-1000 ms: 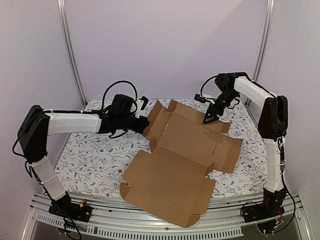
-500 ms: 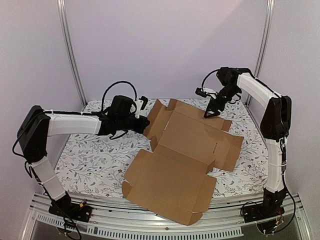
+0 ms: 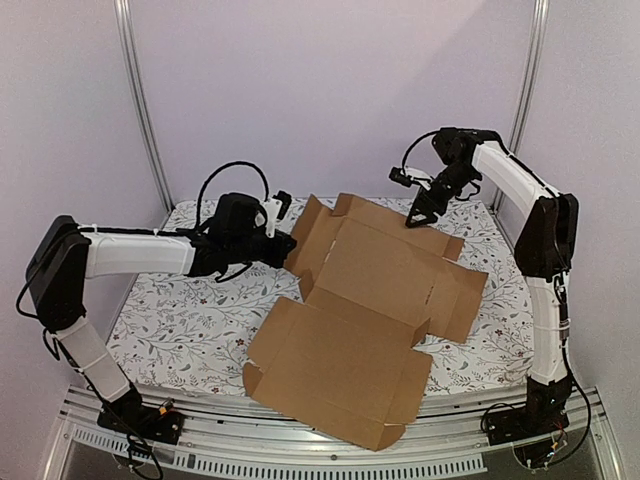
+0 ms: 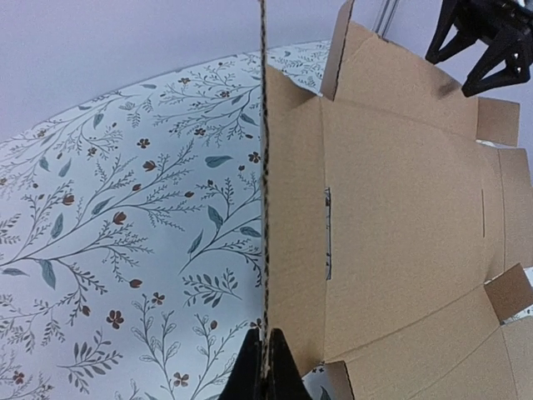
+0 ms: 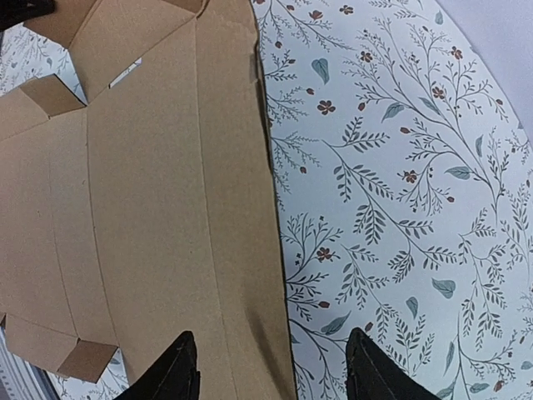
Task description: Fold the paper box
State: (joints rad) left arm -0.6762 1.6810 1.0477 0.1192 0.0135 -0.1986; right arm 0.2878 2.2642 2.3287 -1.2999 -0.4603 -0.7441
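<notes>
The paper box (image 3: 370, 300) is a large brown cardboard blank lying mostly flat on the floral cloth, its near panel reaching over the table's front edge. My left gripper (image 3: 284, 247) is shut on the box's left flap (image 4: 291, 208) and holds it raised on edge; the black fingertips (image 4: 283, 371) pinch the cardboard's edge. My right gripper (image 3: 416, 217) hovers open above the box's far edge (image 5: 250, 167), one finger over cardboard, the other over cloth, holding nothing. The left wrist view also shows the right gripper's fingers (image 4: 487, 42) at the top right.
A floral cloth (image 3: 180, 300) covers the table. Metal posts (image 3: 140, 100) stand at the back corners against a plain wall. A metal rail (image 3: 300, 450) runs along the near edge between the arm bases.
The right gripper has risen and moved back off the box's far part. The left gripper, still clamped on the flap, has shifted slightly, tilting that flap up more.
</notes>
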